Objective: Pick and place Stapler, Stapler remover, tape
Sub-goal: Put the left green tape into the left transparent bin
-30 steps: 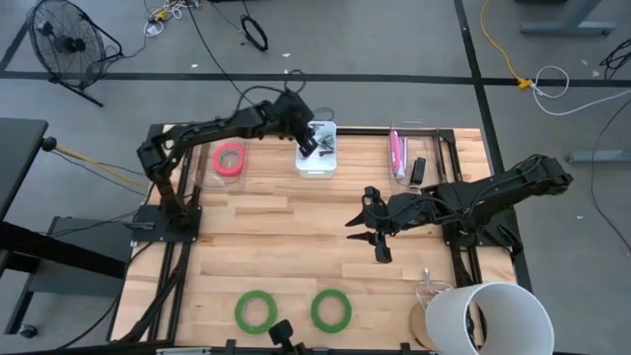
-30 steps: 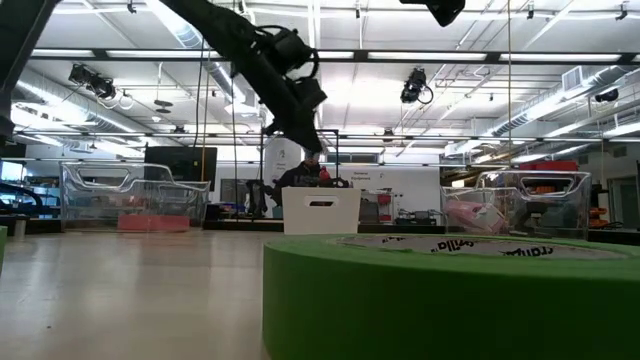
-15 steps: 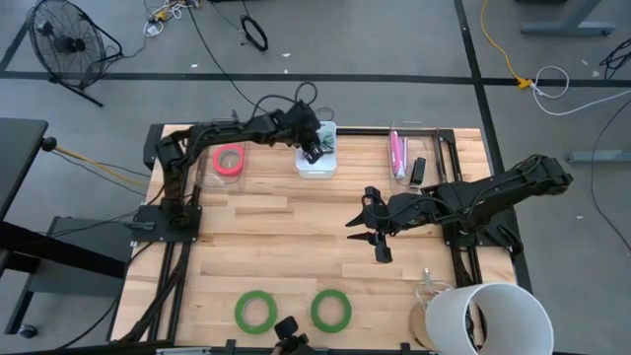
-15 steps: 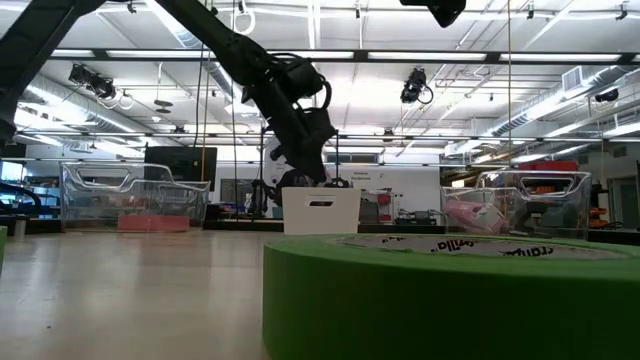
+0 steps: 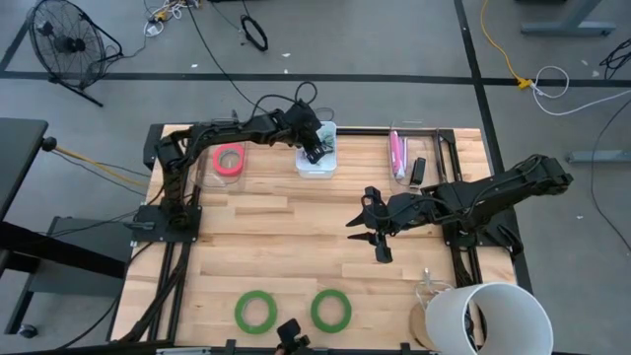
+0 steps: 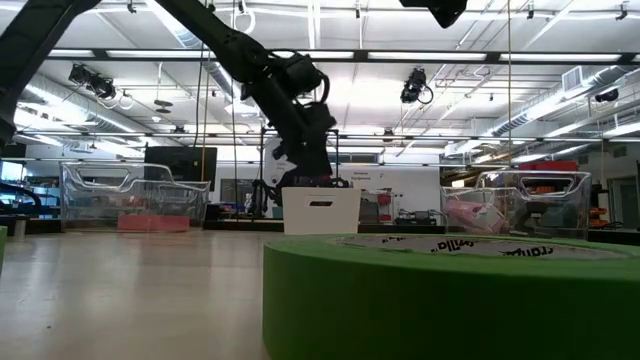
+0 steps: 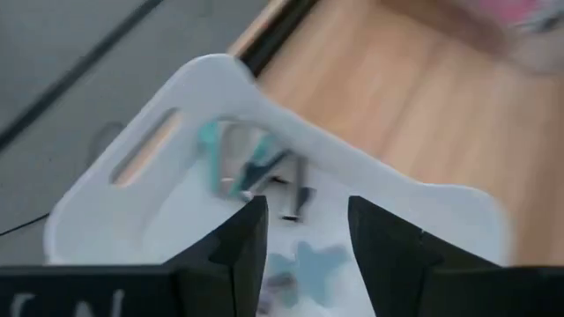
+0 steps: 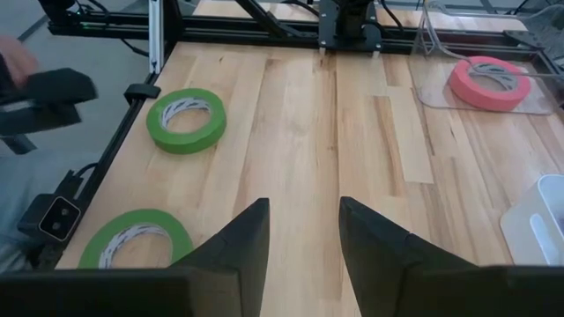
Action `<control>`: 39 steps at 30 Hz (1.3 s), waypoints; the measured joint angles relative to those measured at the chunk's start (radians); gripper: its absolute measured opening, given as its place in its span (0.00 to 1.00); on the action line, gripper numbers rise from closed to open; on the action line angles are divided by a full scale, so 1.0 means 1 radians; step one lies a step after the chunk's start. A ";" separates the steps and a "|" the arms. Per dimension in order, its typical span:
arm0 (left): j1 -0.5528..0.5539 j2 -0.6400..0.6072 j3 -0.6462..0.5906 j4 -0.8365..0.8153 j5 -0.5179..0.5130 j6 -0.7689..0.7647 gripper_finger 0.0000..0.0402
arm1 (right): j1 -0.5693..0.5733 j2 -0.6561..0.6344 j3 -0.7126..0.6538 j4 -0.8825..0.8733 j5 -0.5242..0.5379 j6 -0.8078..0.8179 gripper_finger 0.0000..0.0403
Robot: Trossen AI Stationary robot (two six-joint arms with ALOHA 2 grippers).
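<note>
The staple remover [image 7: 264, 167] lay in the white bin [image 5: 317, 158] at the bench's far edge under the left gripper [image 7: 304, 233], whose fingers stood apart and empty, so I judge it should lift straight up, while the right gripper [image 5: 370, 232] waited open at mid-bench.

You're looking at a pale, planked wooden table [image 5: 286, 247] with a smooth finish, a matt white plastic bin [image 5: 317, 163], and matt green tape [image 8: 186, 119] with papery-looking cores.

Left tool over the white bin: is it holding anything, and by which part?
Nothing is held. The left tool hangs over the white bin with fingers apart and an empty gap; small items lie in the bin below.
</note>
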 joint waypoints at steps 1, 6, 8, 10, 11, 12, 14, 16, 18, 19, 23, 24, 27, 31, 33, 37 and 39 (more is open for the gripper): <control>-0.002 -0.009 0.000 -0.001 0.033 0.000 0.40 | 0.000 0.000 0.000 0.000 0.000 0.000 0.34; -0.025 -0.080 0.000 -0.067 0.173 0.001 0.38 | 0.000 0.000 0.000 -0.021 0.000 0.000 0.34; -0.042 -0.115 0.000 -0.128 0.208 0.005 0.37 | 0.000 0.000 0.000 -0.026 0.000 0.000 0.34; -0.067 -0.151 0.001 -0.196 0.228 0.008 0.37 | 0.000 0.000 0.000 -0.030 0.000 0.000 0.34; -0.079 -0.170 0.001 -0.243 0.233 0.008 0.37 | 0.000 0.000 0.000 -0.028 0.000 0.000 0.34; -0.097 -0.188 0.001 -0.299 0.236 0.008 0.37 | 0.000 0.000 0.000 -0.029 0.000 0.001 0.34; -0.137 -0.221 0.001 -0.410 0.238 0.009 0.36 | 0.000 0.000 0.000 -0.028 0.000 0.000 0.34; -0.188 -0.251 0.001 -0.548 0.239 0.009 0.36 | 0.000 0.000 0.000 -0.028 0.000 0.001 0.34; -0.247 -0.277 0.001 -0.669 0.240 0.005 0.36 | 0.000 0.000 0.000 -0.026 0.000 0.000 0.34; -0.282 -0.286 0.001 -0.723 0.239 -0.005 0.36 | 0.000 0.000 0.000 -0.022 0.000 0.001 0.34; -0.439 -0.306 0.001 -0.872 0.189 -0.066 0.36 | 0.000 0.000 0.000 -0.005 0.000 0.001 0.34; -0.483 -0.307 0.001 -0.884 0.173 -0.080 0.36 | 0.000 0.000 0.000 -0.004 0.000 0.001 0.34; -0.615 -0.307 0.001 -0.892 0.130 -0.138 0.37 | 0.000 0.000 0.000 0.002 0.000 0.001 0.34; -0.790 -0.305 0.001 -0.894 0.036 -0.219 0.37 | 0.000 0.000 0.000 0.016 0.000 0.001 0.34; -0.876 -0.305 0.001 -0.897 -0.043 -0.277 0.37 | 0.000 0.000 0.000 0.028 0.000 0.001 0.34; -1.031 -0.304 0.001 -0.896 -0.199 -0.386 0.37 | 0.000 0.000 0.000 0.053 0.001 0.001 0.34; -1.093 -0.304 0.001 -0.895 -0.246 -0.444 0.36 | 0.000 0.000 0.000 0.060 0.000 0.001 0.34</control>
